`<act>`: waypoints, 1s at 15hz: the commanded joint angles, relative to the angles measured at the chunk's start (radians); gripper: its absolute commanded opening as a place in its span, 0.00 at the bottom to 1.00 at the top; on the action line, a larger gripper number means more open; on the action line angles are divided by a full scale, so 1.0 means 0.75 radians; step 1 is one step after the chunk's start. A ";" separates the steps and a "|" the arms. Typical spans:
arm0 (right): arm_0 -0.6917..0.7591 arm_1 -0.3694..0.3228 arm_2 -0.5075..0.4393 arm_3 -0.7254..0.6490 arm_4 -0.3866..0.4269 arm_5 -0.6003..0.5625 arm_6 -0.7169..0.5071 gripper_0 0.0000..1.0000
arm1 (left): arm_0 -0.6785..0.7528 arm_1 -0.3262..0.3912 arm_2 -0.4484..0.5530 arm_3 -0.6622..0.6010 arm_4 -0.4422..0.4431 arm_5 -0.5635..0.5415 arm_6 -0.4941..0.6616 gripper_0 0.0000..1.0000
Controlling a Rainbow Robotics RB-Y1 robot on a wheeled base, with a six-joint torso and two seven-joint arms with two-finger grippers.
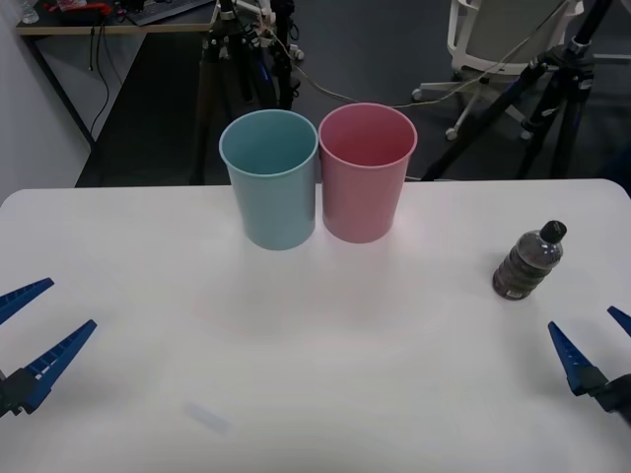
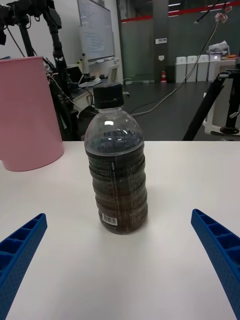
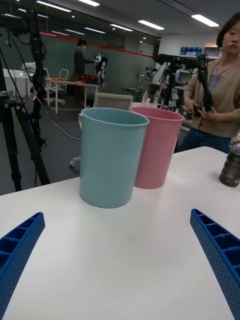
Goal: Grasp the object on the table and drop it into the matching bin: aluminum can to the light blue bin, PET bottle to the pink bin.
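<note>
A small dark grey-brown PET bottle (image 1: 529, 261) with a ribbed body and black cap stands upright on the white table (image 1: 315, 394) at the right. In the right wrist view the bottle (image 2: 116, 172) stands straight ahead, between and beyond the open blue fingers. My right gripper (image 1: 592, 350) is open, low at the table's right front, a little short of the bottle. The light blue bin (image 1: 270, 177) and the pink bin (image 1: 366, 170) stand side by side, touching, at the table's back middle. My left gripper (image 1: 30, 330) rests open at the left front edge.
Tripods (image 1: 552, 89), cables and an office chair (image 1: 498, 39) stand on the dark floor behind the table. A faint smudge (image 1: 207, 417) marks the tabletop at the front left. A wide stretch of bare tabletop lies between the grippers and the bins.
</note>
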 commanded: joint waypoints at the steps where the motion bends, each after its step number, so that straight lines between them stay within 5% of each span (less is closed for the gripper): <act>1: -0.111 0.000 0.008 0.107 0.011 0.005 0.013 1.00 | 0.000 0.000 0.000 0.000 0.000 0.000 0.000 1.00; 6: -0.267 0.000 0.032 0.254 0.030 0.009 0.073 1.00 | 0.000 0.000 0.000 0.000 0.000 0.000 0.000 1.00; 15: -0.373 0.004 0.124 0.262 -0.005 0.232 0.130 1.00 | 0.000 0.000 0.000 0.000 0.000 0.000 0.000 1.00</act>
